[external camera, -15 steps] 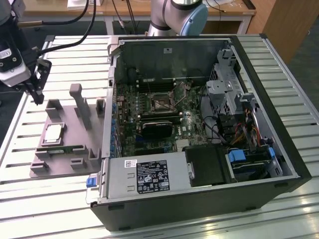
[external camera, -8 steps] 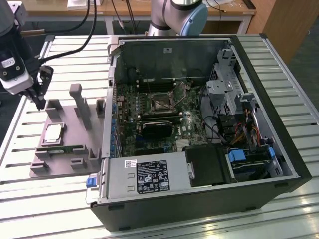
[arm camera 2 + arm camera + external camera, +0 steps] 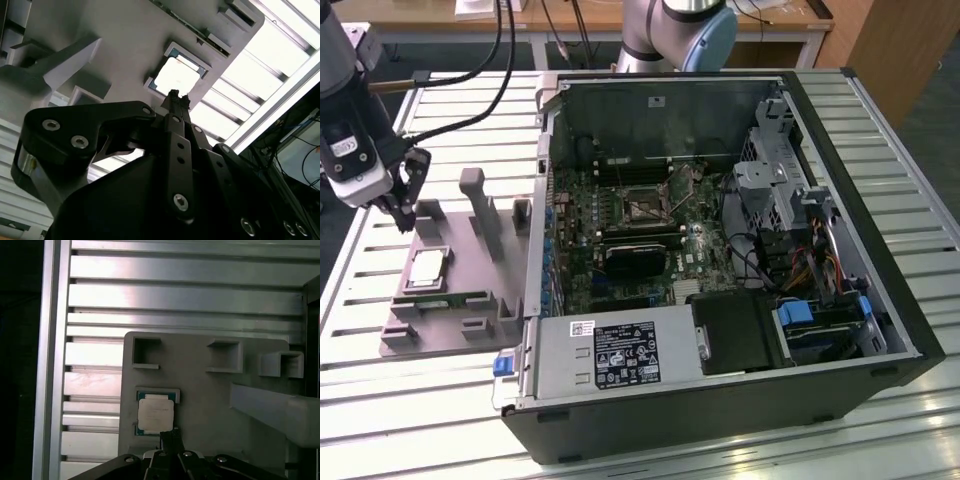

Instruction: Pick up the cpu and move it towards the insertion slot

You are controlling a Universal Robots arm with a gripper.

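The cpu (image 3: 428,268) lies flat in a square recess of the grey tray (image 3: 495,285), silvery top up; it also shows in both wrist views (image 3: 177,76) (image 3: 155,416). My gripper (image 3: 408,207) hangs above the tray's far corner, a little beyond the cpu and clear of it. Its narrow fingertips (image 3: 175,99) (image 3: 170,436) stand together, shut on nothing. The insertion slot (image 3: 642,204), a shiny metal frame with a dark centre, sits on the motherboard inside the open computer case, well toward the exterior view's right of the gripper.
The open black computer case (image 3: 840,300) stands beside the tray. A green memory stick (image 3: 445,298) lies in the tray in front of the cpu. Grey upright posts (image 3: 480,210) rise from the tray. Cables (image 3: 470,80) trail over the slatted metal table (image 3: 380,400).
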